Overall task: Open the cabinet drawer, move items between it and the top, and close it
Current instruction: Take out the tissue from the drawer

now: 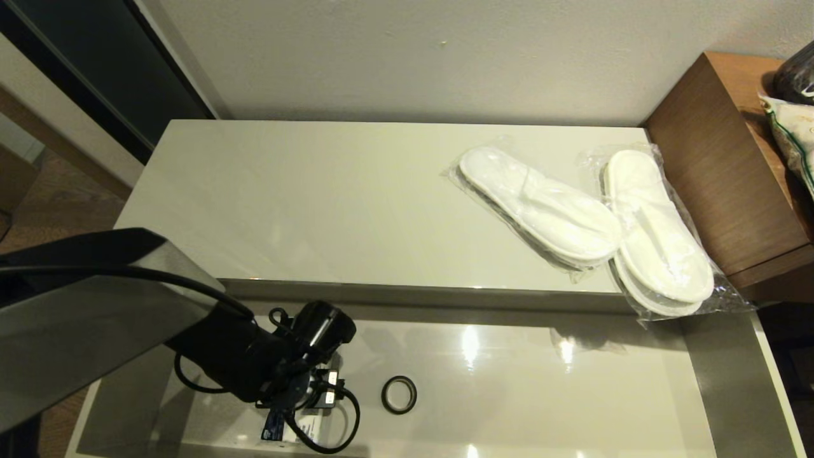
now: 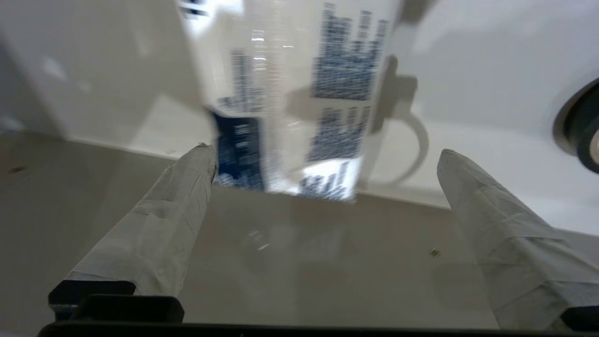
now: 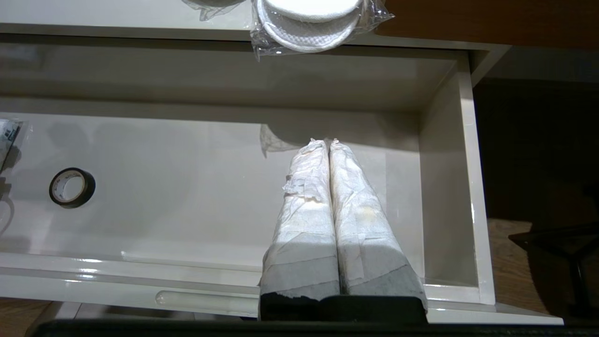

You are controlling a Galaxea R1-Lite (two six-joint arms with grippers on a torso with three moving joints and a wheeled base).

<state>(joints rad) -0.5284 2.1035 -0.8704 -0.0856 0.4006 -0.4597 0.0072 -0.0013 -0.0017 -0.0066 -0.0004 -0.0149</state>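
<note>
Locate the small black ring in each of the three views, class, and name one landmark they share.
Head view: black ring on the open drawer's floor, low centre.
Left wrist view: ring cut by the right edge.
Right wrist view: ring far left.
Shared landmark: printed white packet beside it.

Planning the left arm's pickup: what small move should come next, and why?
Probably lower the left claw onto the flat white packet and close. It stands open, the packet lies on the drawer floor just ahead between its fingers, not yet gripped.

Bagged slippers (image 1: 585, 222) atop; drawer (image 3: 449, 187) open
</note>
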